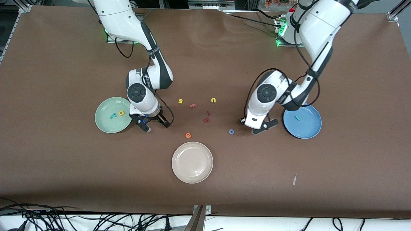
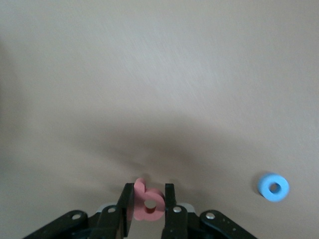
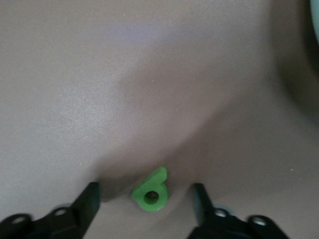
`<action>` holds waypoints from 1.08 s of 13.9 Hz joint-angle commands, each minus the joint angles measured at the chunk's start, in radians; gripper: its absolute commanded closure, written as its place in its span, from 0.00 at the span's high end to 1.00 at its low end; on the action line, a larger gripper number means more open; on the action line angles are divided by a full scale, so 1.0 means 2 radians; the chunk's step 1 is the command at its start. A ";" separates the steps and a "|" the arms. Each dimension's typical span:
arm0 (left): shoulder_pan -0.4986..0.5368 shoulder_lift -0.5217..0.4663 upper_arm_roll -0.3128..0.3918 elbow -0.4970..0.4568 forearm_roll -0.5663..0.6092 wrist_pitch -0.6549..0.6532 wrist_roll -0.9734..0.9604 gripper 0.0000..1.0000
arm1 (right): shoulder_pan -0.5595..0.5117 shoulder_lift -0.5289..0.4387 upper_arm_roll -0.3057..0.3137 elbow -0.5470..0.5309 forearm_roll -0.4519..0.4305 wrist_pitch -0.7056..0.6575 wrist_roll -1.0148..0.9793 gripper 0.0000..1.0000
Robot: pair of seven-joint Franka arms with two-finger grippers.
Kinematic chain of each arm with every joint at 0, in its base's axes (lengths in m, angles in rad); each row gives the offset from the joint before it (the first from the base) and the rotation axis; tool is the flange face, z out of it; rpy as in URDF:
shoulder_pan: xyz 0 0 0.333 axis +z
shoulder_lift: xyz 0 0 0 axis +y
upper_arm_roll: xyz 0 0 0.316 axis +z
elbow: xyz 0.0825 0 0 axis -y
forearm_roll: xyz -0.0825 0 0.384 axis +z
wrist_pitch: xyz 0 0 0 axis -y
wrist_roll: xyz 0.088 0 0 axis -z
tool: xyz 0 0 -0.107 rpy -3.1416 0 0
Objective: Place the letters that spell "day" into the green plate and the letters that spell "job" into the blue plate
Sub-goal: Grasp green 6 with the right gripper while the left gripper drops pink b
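Down on the desk (image 1: 64,64) with the right hand (image 1: 156,126), just beside the green plate (image 1: 109,125), fingers wide on each side of the green "d" (image 3: 152,191) and not touching it yet. Set wide like that to fit round the little letter before squeezing, most likely. Already lying in the green plate: the teal "y" (image 1: 112,115) and the yellow "a" (image 1: 121,113), so only the "d" left to finish "day". Over the desk with the left hand (image 1: 264,127), between the blue "o" (image 1: 231,131) and the blue plate (image 1: 308,130), pinched narrow on the pink "b" (image 2: 148,204). Squeezed from two sides, probably to stop any slipping on the way to the plate. Inside the blue plate, just the teal "j" (image 1: 297,118); out on the bare desk, the "o". Left alone in the middle: yellow "s" (image 1: 180,101), yellow "u" (image 1: 213,100), orange "e" (image 1: 188,135), some dark red letters (image 1: 207,120) and the cream plate (image 1: 192,162). No brand names or labels clear enough to read, only the foam letters themselves.
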 commanded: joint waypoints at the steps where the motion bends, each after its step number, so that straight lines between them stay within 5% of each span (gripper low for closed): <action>1: 0.050 -0.039 -0.018 -0.010 -0.008 -0.062 0.112 0.00 | 0.002 0.003 -0.002 0.007 0.008 -0.001 -0.002 0.23; 3: 0.088 -0.058 -0.019 -0.020 -0.008 -0.081 0.193 0.00 | 0.002 0.003 -0.003 0.009 0.007 -0.002 -0.003 0.00; 6: 0.135 -0.075 -0.019 -0.052 -0.004 -0.080 0.283 0.00 | 0.000 -0.020 -0.010 0.013 0.003 -0.028 -0.008 0.00; 11: 0.185 -0.095 -0.018 -0.124 0.008 -0.005 0.347 0.02 | 0.000 -0.083 -0.105 0.013 0.004 -0.188 -0.145 0.00; 13: 0.190 -0.095 -0.019 -0.123 0.018 -0.002 0.346 0.99 | 0.000 -0.104 -0.146 -0.013 0.004 -0.203 -0.207 0.00; 15: 0.184 -0.096 -0.020 -0.087 0.006 -0.044 0.340 1.00 | -0.001 -0.108 -0.179 -0.046 0.008 -0.202 -0.303 0.00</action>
